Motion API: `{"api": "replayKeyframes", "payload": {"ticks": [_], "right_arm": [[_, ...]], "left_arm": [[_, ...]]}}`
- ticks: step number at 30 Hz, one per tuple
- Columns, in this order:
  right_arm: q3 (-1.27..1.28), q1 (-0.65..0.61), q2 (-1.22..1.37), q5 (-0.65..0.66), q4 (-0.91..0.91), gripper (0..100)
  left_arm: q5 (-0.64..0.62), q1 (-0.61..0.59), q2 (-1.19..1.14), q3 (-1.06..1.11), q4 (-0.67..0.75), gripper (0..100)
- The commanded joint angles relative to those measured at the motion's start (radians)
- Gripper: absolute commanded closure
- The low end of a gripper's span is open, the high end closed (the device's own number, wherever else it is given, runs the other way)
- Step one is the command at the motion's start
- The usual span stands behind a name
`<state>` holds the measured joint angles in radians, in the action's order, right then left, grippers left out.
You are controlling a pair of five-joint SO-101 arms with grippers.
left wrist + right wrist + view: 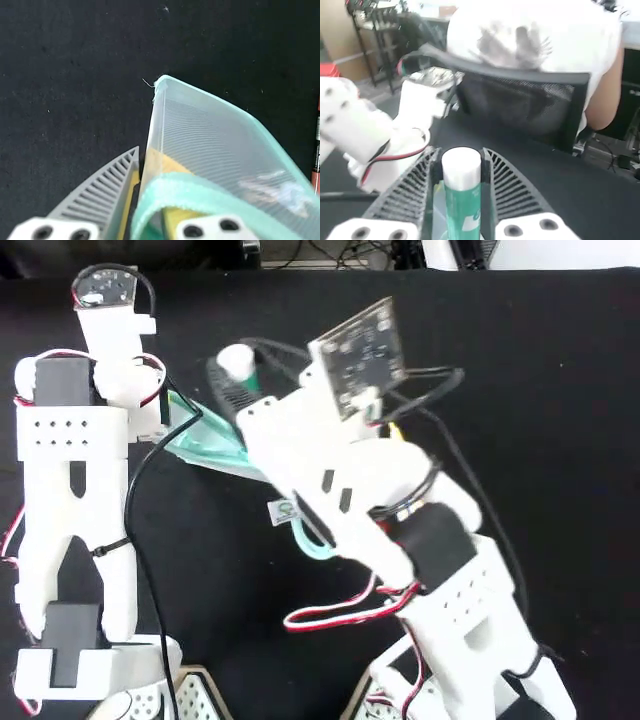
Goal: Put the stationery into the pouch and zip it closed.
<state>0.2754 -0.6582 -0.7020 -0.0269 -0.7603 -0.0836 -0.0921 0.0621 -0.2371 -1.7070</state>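
Left wrist view: left gripper pinches pouch edge.

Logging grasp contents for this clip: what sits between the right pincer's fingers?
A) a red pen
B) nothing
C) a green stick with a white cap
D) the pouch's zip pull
C: the right wrist view shows the right pincer shut on a green stick with a white cap.

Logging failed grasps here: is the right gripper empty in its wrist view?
No, the right gripper is shut on a green glue stick with a white cap, clamped between its fingers.
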Motion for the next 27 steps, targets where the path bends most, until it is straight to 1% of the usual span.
{"api": "replayKeyframes", "payload": {"ticks": [1, 4, 6, 9, 18, 23, 27], "right_arm": [[0.07, -0.012, 0.005, -0.017, 0.117, 98.5], [0.156, -0.017, 0.002, -0.018, 0.252, 98.5], [0.186, -0.02, 0.002, -0.02, 0.307, 98.6], [0.188, -0.037, -0.016, -0.02, 0.313, 98.6], [0.265, -0.068, -0.226, -0.018, 0.318, 98.6], [0.298, -0.109, -0.214, -0.018, 0.324, 98.6], [0.349, -0.097, -0.163, -0.018, 0.423, 98.6]], "left_arm": [[-0.015, -0.002, -0.046, 0.012, 0.014, 97], [-0.015, -0.005, -0.046, 0.013, 0.014, 97], [-0.015, -0.007, -0.046, 0.013, 0.014, 97], [-0.015, -0.007, -0.046, 0.013, 0.014, 97], [-0.015, -0.002, -0.049, 0.013, 0.014, 97], [-0.015, -0.002, -0.054, 0.013, 0.014, 97], [-0.015, -0.002, -0.048, 0.013, 0.014, 97]]}}
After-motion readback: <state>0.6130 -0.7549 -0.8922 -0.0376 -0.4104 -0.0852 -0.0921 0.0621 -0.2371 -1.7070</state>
